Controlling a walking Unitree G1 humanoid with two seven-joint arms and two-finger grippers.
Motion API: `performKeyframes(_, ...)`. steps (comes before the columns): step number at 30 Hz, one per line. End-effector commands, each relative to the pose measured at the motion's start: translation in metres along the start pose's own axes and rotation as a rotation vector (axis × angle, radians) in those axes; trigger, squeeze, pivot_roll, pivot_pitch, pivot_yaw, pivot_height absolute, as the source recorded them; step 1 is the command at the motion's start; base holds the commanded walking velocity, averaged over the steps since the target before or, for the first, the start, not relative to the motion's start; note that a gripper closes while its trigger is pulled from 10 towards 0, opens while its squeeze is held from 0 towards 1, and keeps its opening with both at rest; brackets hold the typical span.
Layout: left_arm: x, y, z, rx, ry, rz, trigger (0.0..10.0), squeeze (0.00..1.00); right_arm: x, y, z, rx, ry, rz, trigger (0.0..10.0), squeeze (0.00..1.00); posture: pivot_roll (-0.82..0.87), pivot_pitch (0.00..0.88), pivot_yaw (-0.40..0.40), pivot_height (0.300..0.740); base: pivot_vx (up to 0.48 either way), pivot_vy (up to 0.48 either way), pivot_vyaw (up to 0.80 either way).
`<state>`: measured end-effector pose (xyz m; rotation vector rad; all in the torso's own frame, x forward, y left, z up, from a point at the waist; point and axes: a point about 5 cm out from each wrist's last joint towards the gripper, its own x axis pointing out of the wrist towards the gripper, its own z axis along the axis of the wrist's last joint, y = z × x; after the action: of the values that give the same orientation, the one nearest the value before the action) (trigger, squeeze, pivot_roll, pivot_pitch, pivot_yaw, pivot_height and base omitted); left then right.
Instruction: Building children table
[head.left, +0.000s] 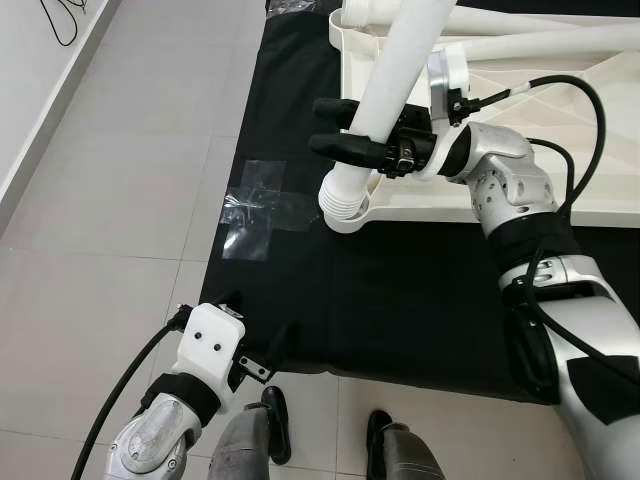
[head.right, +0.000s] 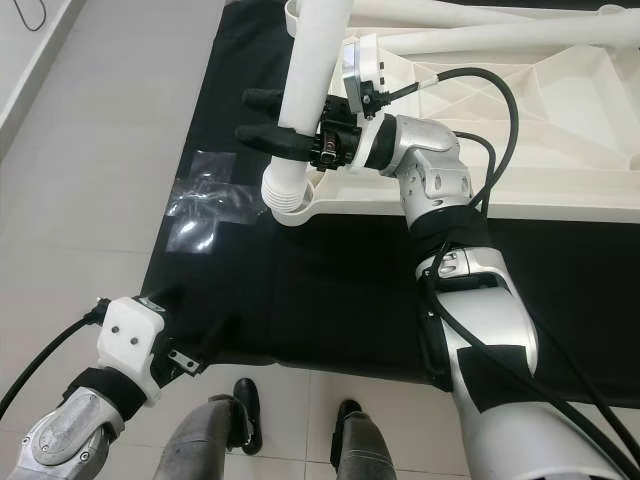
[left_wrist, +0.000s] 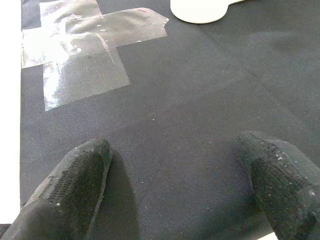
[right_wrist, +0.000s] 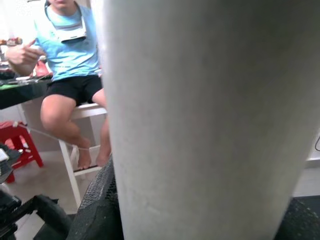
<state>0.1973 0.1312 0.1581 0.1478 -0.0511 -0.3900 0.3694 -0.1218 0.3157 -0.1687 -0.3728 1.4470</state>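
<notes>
Holding idle nearest to me, the left gripper (left_wrist: 175, 185) hangs low over the black mat (head.left: 400, 300), its two fingers spread wide with nothing between them; beyond its tips lies a patch of clear tape (left_wrist: 85, 55) stuck to the mat. Further out, the right gripper (head.left: 345, 128) is my working tool: its black fingers are clamped from either side on the white table leg (head.left: 385, 90), which slants up and away from the grip. Just below the fingers, the leg's ribbed threaded end (head.left: 345, 200) sits at the corner socket of the upturned white tabletop (head.left: 560, 150), which rests on the mat beyond the gripper. I judge the step in hand to be screwing this leg home. To do it well, I would square the leg to the socket before turning, since it looks tilted and could cross-thread; keep the grip close to the thread, turn in short arcs, and regrip. Farthest off, past the leg, a seated person (right_wrist: 70, 55) shows in the right wrist view.
</notes>
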Motion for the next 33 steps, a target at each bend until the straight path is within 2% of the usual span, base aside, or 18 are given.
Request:
performKeyframes(1,-0.003,-0.001,-0.005,-0.001,0.035,-0.008,10.0,0.0,-0.003,0.003,-0.014,0.047,0.067,0.014,10.0,0.0,0.21,0.402,0.02,0.74,0.0,0.0,0.0)
performKeyframes(7,-0.003,-0.001,-0.005,0.002,0.035,-0.006,10.0,0.0,-0.005,0.001,-0.012,0.039,0.076,0.018,10.0,0.0,0.21,0.403,0.022,0.74,0.0,0.0,0.0)
performKeyframes(13,-0.004,-0.001,-0.005,0.004,0.036,-0.006,10.0,0.0,-0.005,0.005,-0.014,0.033,0.111,0.071,10.0,0.0,0.21,0.403,0.023,0.74,0.0,0.0,0.0)
performKeyframes(20,-0.004,0.0,-0.005,0.006,0.036,-0.004,10.0,0.0,0.003,0.009,-0.018,0.019,0.165,0.143,10.0,0.0,0.21,0.404,0.021,0.74,0.0,0.0,0.0)
performKeyframes(23,-0.003,-0.001,-0.005,0.008,0.034,-0.001,10.0,0.0,0.01,0.014,-0.022,-0.019,0.228,0.195,10.0,0.0,0.21,0.403,0.018,0.74,0.0,0.0,0.0)
performKeyframes(33,-0.002,-0.001,-0.005,0.006,0.032,0.003,10.0,0.0,0.014,0.015,-0.023,-0.062,0.277,0.22,10.0,0.0,0.21,0.402,0.013,0.74,0.0,0.0,0.0)
